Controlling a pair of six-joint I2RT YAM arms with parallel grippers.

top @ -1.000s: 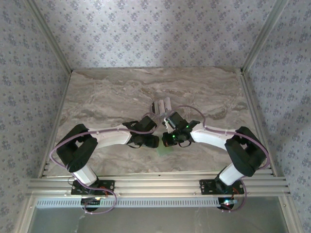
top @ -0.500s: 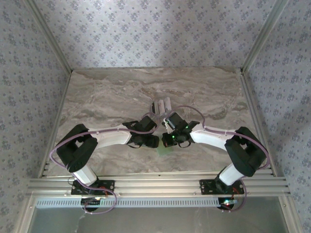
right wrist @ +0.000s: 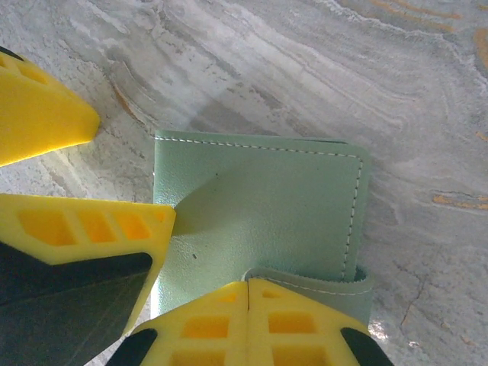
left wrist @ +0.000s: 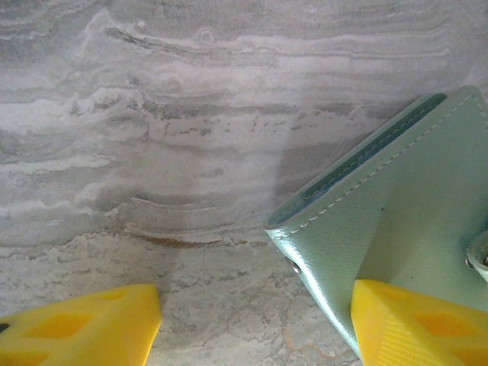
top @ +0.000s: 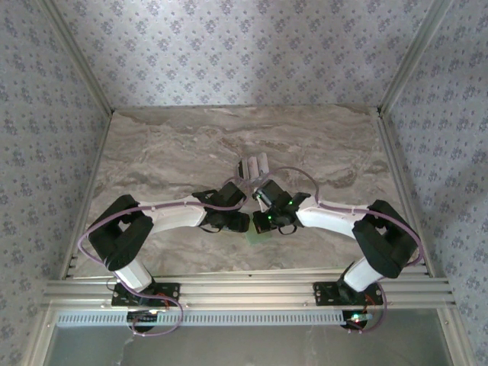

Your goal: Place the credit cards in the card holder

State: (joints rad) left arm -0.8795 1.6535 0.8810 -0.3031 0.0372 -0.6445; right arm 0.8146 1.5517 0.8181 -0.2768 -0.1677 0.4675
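One pale-green card holder [right wrist: 259, 198] lies flat on the counter [top: 168, 145] between your two arms, its flap [right wrist: 313, 286] toward your right wrist. Your left fingers [left wrist: 419, 332] stand spread apart, one tip resting on the holder's edge, likely pinning it so it won't slide. Your right fingers [right wrist: 297, 320] are clenched together at the flap; whether they actually pinch it, I cannot tell. The cards [top: 253, 165] lie just beyond, not yet loaded.

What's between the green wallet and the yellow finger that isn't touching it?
Only bare marble table, in the left wrist view, separates that finger from the card holder.
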